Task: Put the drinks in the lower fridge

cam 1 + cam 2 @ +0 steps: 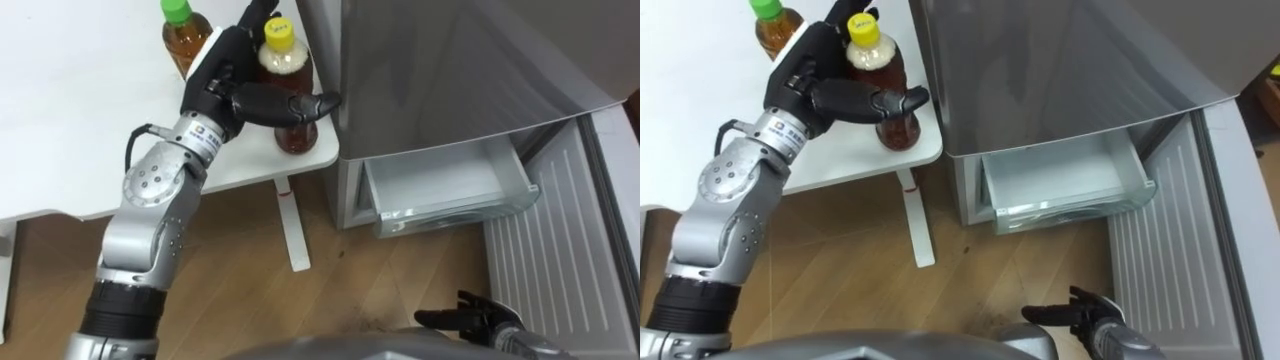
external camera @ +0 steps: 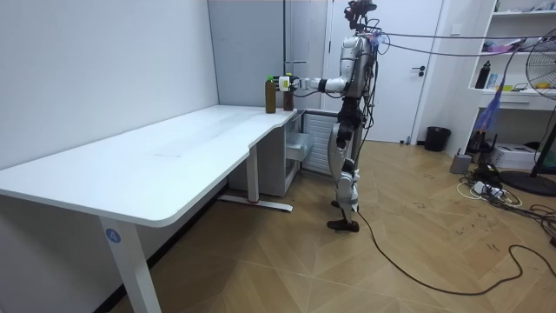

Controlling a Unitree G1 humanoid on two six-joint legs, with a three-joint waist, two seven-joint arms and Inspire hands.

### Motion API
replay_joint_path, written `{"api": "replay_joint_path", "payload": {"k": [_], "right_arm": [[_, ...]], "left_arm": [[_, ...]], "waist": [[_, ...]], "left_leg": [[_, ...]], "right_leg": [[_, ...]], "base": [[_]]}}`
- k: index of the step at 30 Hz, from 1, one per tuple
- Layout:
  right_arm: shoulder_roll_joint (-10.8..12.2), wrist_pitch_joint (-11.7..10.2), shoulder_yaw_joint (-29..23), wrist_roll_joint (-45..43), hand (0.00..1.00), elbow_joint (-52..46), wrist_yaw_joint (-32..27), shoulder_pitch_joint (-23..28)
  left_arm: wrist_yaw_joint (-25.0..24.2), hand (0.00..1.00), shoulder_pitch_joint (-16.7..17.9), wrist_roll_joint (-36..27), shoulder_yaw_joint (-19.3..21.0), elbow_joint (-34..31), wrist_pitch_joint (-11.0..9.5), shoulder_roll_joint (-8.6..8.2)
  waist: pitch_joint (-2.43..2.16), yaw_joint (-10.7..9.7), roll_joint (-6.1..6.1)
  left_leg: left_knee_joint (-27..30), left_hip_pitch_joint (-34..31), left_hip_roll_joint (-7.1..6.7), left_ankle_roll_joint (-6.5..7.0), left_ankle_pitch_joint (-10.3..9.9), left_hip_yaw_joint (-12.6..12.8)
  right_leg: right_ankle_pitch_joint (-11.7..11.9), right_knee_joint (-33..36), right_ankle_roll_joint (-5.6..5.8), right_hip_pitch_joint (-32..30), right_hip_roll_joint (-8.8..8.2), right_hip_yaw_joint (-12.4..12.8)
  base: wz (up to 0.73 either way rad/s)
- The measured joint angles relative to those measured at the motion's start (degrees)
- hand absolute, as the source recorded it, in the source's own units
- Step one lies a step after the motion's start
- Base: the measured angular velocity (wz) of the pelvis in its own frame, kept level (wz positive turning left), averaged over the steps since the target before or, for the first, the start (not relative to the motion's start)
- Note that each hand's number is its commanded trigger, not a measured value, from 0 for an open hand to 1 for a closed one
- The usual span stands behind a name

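The left robot hand [image 1: 225,75], black-fingered on a brushed-metal forearm, is still open around the yellow-capped bottle [image 1: 283,62]. Its thumb lies across the front of the bottle and its fingers rise behind the neck. This bottle is clear plastic with a rounded shoulder and holds reddish-brown drink. It stands upright at the corner of the smooth white desk [image 1: 80,120].

At 10 o'clock from it, just beside the hand's back, stands the green-capped bottle [image 1: 186,35], amber and of the same shape.

At 3 o'clock from the yellow-capped bottle is the fridge [image 1: 440,70], a flat grey metal box. Its lower drawer [image 1: 440,185], a shallow tray of translucent, frosted plastic, is pulled out. At 4 o'clock the open fridge door [image 1: 560,230] shows a ribbed white inner face.

The right robot hand [image 1: 470,318] hangs low at 5 o'clock over the wood-plank floor [image 1: 250,300], fingers loosely spread and holding nothing.

In the room view the robot stands upright at the desk's far corner, its left arm stretched level toward the bottles.
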Motion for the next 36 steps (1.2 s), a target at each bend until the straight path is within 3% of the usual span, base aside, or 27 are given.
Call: {"api": "replay_joint_path", "payload": {"k": [18, 26, 36], "right_arm": [[-0.14, -0.09, -0.06, -0.03, 0.00, -0.01, 0.08, -0.10], [-0.12, -0.17, -0.96, -0.05, 0.00, 0.04, 0.09, 0.01], [0.08, 0.15, -0.93, -0.05, 0.00, 0.28, -0.07, -0.65]], "left_arm": [[-0.27, 1.00, 0.00, 0.51, -2.06, 1.57, 0.04, 0.12], [-0.98, 1.00, -0.01, 0.57, -2.22, 2.06, 1.33, 0.56], [0.44, 1.00, -0.02, 0.44, -2.22, 1.82, 1.33, 0.69]], "waist": [[-0.07, -0.05, 0.19], [-0.06, -0.13, 0.18], [0.20, -0.39, -0.29]], "left_leg": [[0.13, 0.06, 0.08, -0.03, -0.02, 0.01], [0.24, -0.10, 0.12, -0.04, -0.01, 0.18], [0.25, -0.46, 0.11, -0.04, -0.01, -0.09]], "right_leg": [[0.02, -0.01, -0.04, -0.11, 0.04, 0.01], [0.08, 0.07, -0.13, -0.42, 0.05, 0.09], [0.08, -0.05, -0.12, -0.76, 0.07, 0.15]], "base": [[0.00], [0.00], [0.00]]}}
